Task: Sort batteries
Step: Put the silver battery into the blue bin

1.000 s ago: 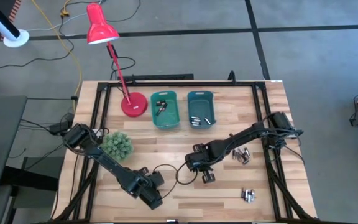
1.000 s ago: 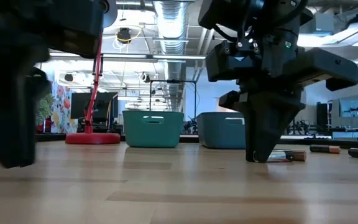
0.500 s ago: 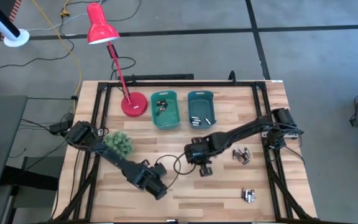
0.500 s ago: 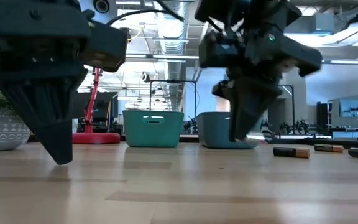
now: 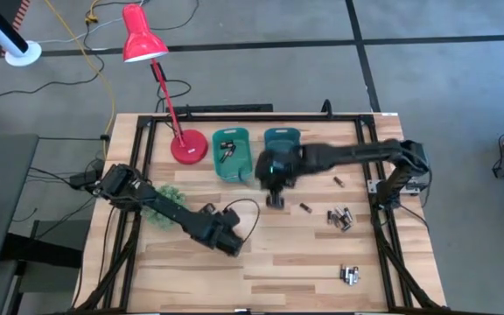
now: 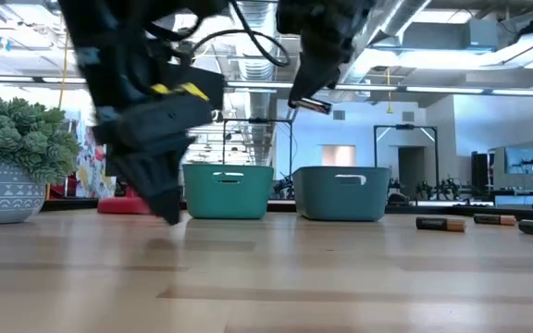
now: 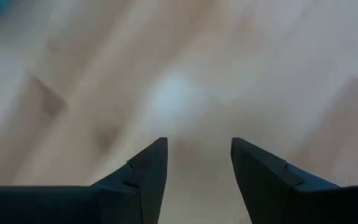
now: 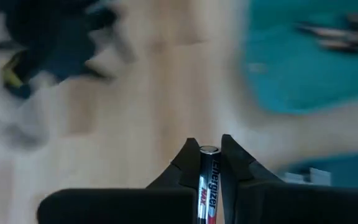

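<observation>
A slim black-and-silver cylindrical battery [image 8: 207, 180] with a red band is pinched between the fingers of the right gripper [image 5: 276, 198] and stands out from the fingertips. A second ago this gripper was low over the middle of the pale wooden surface [image 5: 261, 262], tips at the planks beside a loose cell. It has since lifted clear and swung toward the far edge, and now hangs at the near end of the right of two teal plastic bins, the one partly hidden by the arm. In the low view, the battery [image 6: 312, 105] shows as a small rod tilted high above the bin rims.

So the pick looks done and the carry nearly over; by my judgement, the drop into one bin is next, though which bin cannot yet be told.

Other batteries remain on the surface: two single ones to the right of the gripper, a cluster [image 5: 339, 218] toward the right edge, and another cluster [image 5: 350, 275] near the front right corner.

The left gripper [image 5: 231, 245] has drifted toward the middle of the front half, its fingers [image 7: 146, 173] spread and empty.
</observation>
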You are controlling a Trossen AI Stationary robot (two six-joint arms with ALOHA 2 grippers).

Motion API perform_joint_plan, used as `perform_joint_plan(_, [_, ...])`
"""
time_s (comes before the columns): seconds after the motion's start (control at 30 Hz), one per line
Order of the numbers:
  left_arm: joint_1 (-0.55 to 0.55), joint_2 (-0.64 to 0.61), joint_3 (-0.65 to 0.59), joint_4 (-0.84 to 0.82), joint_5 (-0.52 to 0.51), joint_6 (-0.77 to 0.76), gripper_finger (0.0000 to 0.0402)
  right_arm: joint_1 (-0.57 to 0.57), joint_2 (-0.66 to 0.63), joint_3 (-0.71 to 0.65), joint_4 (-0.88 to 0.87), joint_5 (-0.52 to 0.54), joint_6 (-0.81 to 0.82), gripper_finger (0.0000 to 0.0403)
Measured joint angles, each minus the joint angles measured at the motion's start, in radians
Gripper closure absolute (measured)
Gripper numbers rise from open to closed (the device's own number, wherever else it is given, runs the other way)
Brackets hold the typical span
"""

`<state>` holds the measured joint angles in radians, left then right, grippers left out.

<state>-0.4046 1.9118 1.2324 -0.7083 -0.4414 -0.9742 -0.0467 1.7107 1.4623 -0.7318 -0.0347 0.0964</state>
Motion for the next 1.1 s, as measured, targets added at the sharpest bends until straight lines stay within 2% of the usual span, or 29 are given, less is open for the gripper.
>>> perform_joint_plan(0.07, [0.030,0.000,0.000,0.007,-0.027,0.076,0.0230,-0.068,0.000,0.024,-0.030,0.041,0.011,0.0371])
perform_joint_plan(0.23, [0.107,-0.002,-0.059,0.109,-0.031,0.258,0.0230,-0.271,0.012,0.003,-0.051,0.039,0.035,0.0374])
perform_joint_plan(0.47, [0.212,-0.010,-0.121,0.232,0.074,0.394,0.0230,-0.488,0.014,-0.146,0.033,-0.039,0.137,0.0371])
perform_joint_plan(0.67, [0.261,-0.004,-0.102,0.322,0.100,0.548,0.0230,-0.487,0.084,-0.174,0.145,-0.071,0.143,0.0367])
perform_joint_plan(0.87, [0.282,0.000,-0.090,0.342,0.108,0.651,0.0230,-0.463,0.211,-0.151,0.127,-0.075,0.143,0.0365])
perform_joint_plan(1.1, [0.285,-0.001,-0.089,0.340,0.133,0.701,0.0230,-0.465,0.221,-0.147,0.110,-0.073,0.149,0.0330])
